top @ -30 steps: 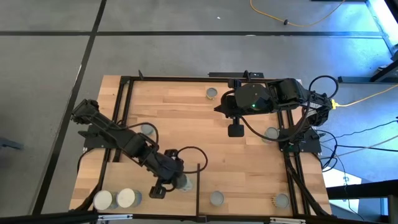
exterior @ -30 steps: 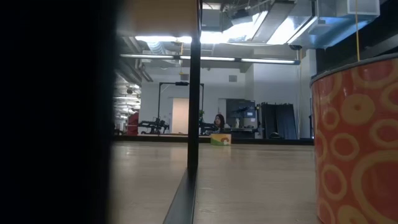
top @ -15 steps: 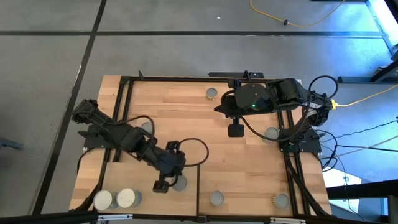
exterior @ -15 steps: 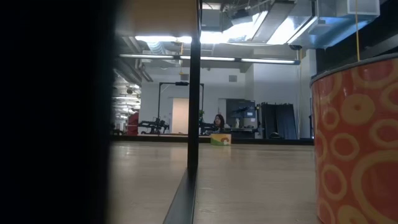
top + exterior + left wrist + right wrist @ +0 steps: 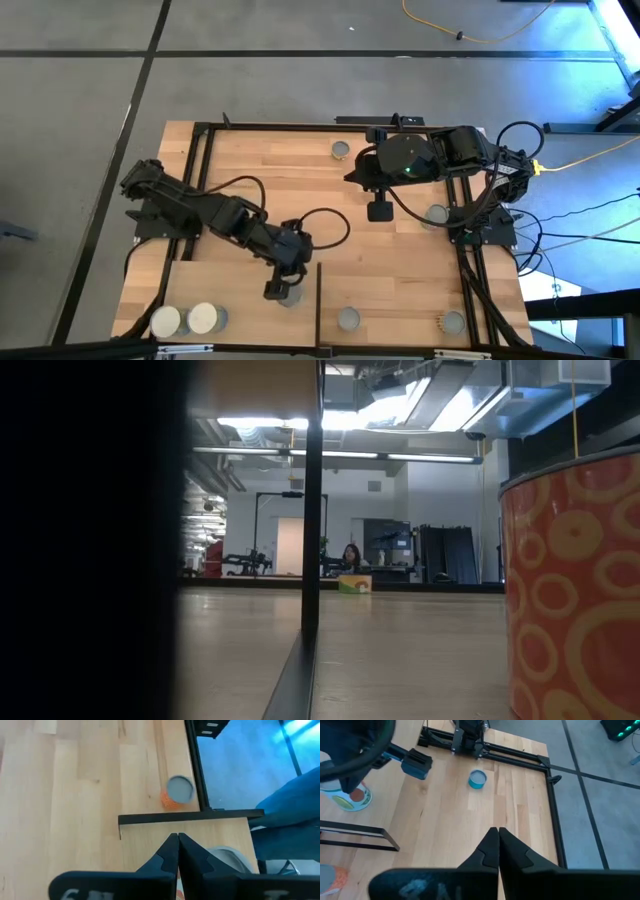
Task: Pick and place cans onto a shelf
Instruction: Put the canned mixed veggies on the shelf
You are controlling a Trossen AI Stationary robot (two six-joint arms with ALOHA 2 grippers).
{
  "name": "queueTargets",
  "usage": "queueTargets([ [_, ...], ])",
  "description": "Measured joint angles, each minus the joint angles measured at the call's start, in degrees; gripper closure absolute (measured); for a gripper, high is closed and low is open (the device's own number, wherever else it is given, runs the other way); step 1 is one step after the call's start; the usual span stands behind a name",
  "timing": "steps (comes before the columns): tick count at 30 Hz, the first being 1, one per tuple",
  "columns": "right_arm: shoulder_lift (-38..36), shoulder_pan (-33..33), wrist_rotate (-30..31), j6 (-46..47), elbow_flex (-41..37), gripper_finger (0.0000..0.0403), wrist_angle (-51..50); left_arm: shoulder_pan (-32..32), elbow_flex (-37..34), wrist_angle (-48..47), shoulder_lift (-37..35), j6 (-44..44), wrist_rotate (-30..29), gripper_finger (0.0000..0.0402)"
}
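Left end effector [image 5: 280, 291] closed, empty, seemingly above shelf [image 5: 235, 285] can [image 5: 291, 296]

A dark mass [image 5: 90, 540] blocks the low view's left; the orange-patterned can [image 5: 575, 590] is cut off at right.

**Left arm swings toward the shelf's black edge**

My left arm has stretched out across the worktop [image 5: 400, 270] over the past second. Its tool [image 5: 275, 291], fingers pressed together throughout, sat lower left of centre in the high view a second ago; it has since slid right and a little up the frame, and now lies just left of the shelf's [image 5: 240, 300] thin black upright edge [image 5: 318, 300]. The elbow has straightened, and the cable loop above the wrist has moved right with it. The can [image 5: 291, 295] beside the tool has stayed where it was, and is now mostly covered by the tool.
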Motion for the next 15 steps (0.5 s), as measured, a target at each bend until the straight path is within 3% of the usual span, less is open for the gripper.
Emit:
queueTargets([
  [4, 0.0, 0.0, 0.01, 0.0, -0.02, 0.0402, 0.0, 0.61, -0.09, -1.0, 1.52, -0.9, 0.21, 0.0401],
  [15, 0.0, 0.0, 0.13, -0.11, 0.0, 0.0402, 0.07, 0.58, -0.02, 1.23, 5.3, -3.46, 7.95, 0.0402],
])
